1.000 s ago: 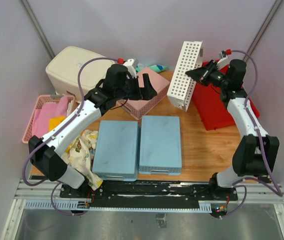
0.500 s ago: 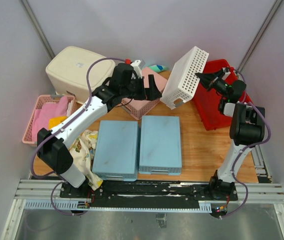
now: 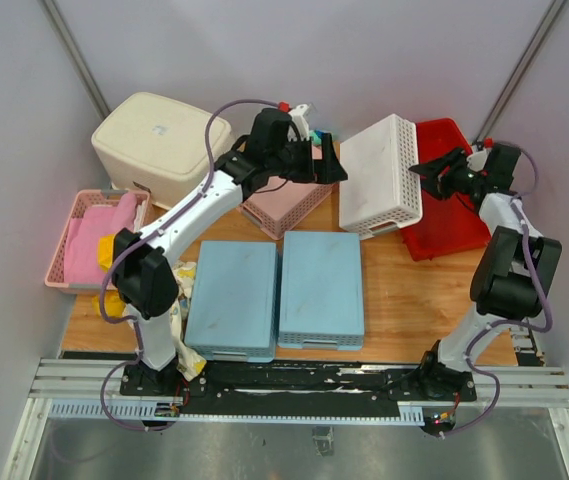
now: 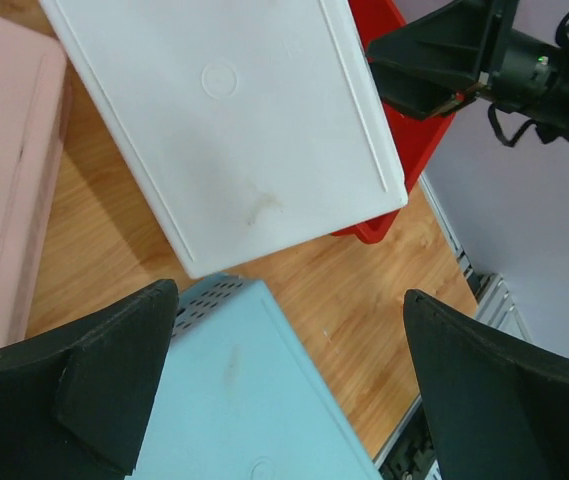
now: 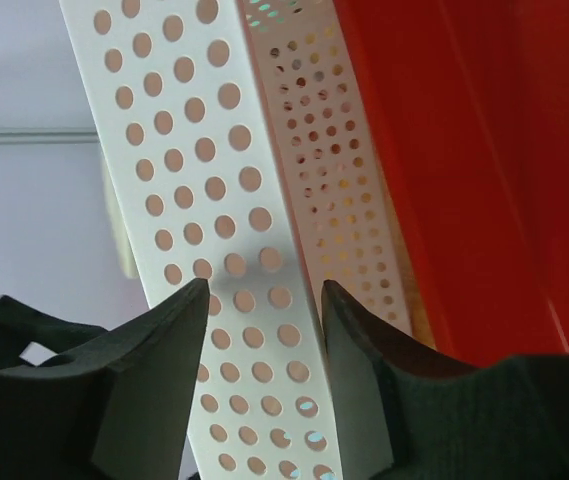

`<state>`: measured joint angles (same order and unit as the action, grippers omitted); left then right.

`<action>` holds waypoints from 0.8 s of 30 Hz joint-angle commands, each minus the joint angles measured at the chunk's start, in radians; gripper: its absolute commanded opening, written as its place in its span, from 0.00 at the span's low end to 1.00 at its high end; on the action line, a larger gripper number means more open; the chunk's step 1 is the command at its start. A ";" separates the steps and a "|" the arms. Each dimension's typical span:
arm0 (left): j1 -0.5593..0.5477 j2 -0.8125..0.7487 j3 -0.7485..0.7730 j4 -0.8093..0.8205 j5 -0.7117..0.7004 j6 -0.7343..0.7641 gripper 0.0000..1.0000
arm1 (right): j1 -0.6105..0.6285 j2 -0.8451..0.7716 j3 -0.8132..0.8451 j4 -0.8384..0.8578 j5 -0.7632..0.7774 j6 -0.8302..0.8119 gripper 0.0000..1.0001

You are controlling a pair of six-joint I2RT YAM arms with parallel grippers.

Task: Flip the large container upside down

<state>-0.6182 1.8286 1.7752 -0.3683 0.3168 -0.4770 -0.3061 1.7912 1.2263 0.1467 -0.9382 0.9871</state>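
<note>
Smooth rounded cream tub (image 3: 154, 135), left gripper (image 4: 286, 295) spread wide, right gripper (image 5: 264, 290) parted, seemingly off perforated white basket (image 3: 379, 175)

Large container (image 3: 157, 137): cream-beige plastic tub, rectangular, rounded corners. Smooth closed face uppermost, walls flaring slightly downward. Sits level in far-left corner, nothing gripping it.

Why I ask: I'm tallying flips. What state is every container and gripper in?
Large cream plastic tub: apparently bottom up.
Shallow red plastic tray: upright.
White perforated plastic basket: bottom up, overlapping the red tray.
Pale blue plastic baskets, left and right: bottom up.
Solid pink plastic basket: bottom up.
Pink lattice basket: upright, holding cloths.
Left gripper: jaws wide open, empty.
Right gripper: jaws open at the white basket's wall.
</note>
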 commanded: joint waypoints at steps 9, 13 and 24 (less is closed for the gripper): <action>-0.070 0.193 0.223 -0.006 0.053 0.006 0.99 | 0.108 -0.150 0.195 -0.797 0.545 -0.722 0.68; -0.075 0.210 0.230 -0.004 0.053 0.006 0.99 | 0.136 -0.181 0.210 -0.828 0.645 -0.741 0.70; -0.111 0.287 0.301 0.000 0.015 0.003 0.99 | 0.134 -0.515 -0.082 -0.680 0.957 -0.624 0.72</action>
<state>-0.7086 2.0731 2.0068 -0.3737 0.3527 -0.4763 -0.1783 1.3773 1.2667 -0.5861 -0.1833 0.3065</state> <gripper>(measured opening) 0.991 0.718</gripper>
